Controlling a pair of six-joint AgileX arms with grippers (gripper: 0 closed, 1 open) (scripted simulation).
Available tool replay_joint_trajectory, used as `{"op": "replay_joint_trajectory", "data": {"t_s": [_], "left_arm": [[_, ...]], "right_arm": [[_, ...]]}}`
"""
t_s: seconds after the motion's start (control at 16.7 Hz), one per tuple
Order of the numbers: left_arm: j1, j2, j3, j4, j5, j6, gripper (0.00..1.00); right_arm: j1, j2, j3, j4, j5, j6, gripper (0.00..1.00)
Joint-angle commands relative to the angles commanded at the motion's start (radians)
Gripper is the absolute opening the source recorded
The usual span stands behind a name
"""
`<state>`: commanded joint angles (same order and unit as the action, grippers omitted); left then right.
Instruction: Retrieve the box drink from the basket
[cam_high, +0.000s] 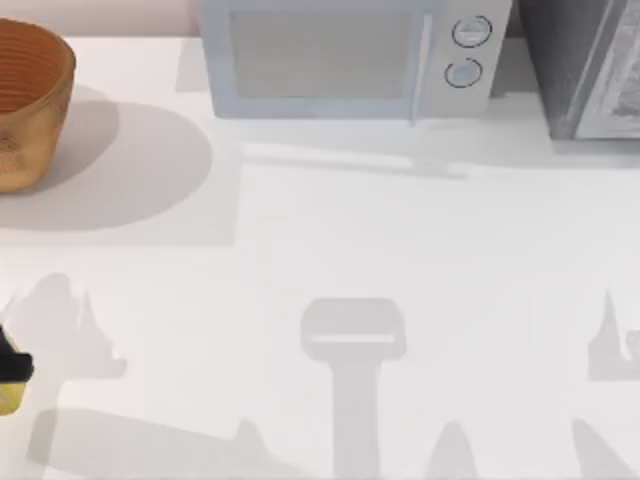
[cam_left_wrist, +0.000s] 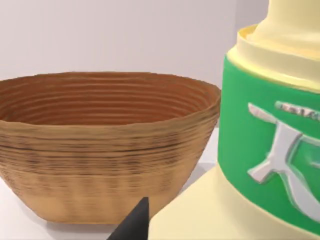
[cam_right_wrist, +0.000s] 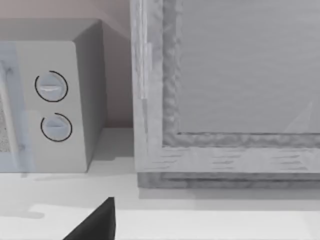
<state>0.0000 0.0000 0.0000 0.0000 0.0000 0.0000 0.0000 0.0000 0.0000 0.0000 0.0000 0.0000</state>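
**Left gripper carrying the drink clear of the basket**

The left gripper (cam_high: 8, 372) is sitting at the table's left edge in the top view, below the basket (cam_high: 25, 100) and well apart from it, and it is clasping the drink (cam_high: 10, 398), whose yellow body is peeking out just beneath the dark finger. In the left wrist view the drink (cam_left_wrist: 260, 150) is looming right against the camera, green label band facing out, with one dark fingertip (cam_left_wrist: 134, 224) showing beside its base; being that close to the lens suggests it is being carried rather than standing free. The basket (cam_left_wrist: 100, 150) is standing behind it, upright, its visible inner wall bare. So the drink is already out, and what is remaining is probably setting it down on the open table (cam_high: 400, 260).

The right arm is idling on the right side, its wrist camera facing the microwave (cam_right_wrist: 50, 100); I cannot tell how its fingers are set.
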Motion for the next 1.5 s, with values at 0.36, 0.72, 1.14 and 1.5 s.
{"op": "replay_joint_trajectory", "data": {"t_s": [0.36,0.72,1.14,1.5], "left_arm": [[-0.013,0.035,0.013,0.006,-0.027,-0.002,0.00],[-0.189,0.342,0.189,0.096,-0.310,-0.021,0.00],[-0.550,0.954,0.587,0.322,-0.868,-0.037,0.00],[-0.877,1.520,0.956,0.538,-1.376,-0.045,0.00]], "right_arm": [[0.000,0.000,0.000,0.000,0.000,0.000,1.00],[0.000,0.000,0.000,0.000,0.000,0.000,1.00],[0.000,0.000,0.000,0.000,0.000,0.000,1.00],[0.000,0.000,0.000,0.000,0.000,0.000,1.00]]}}
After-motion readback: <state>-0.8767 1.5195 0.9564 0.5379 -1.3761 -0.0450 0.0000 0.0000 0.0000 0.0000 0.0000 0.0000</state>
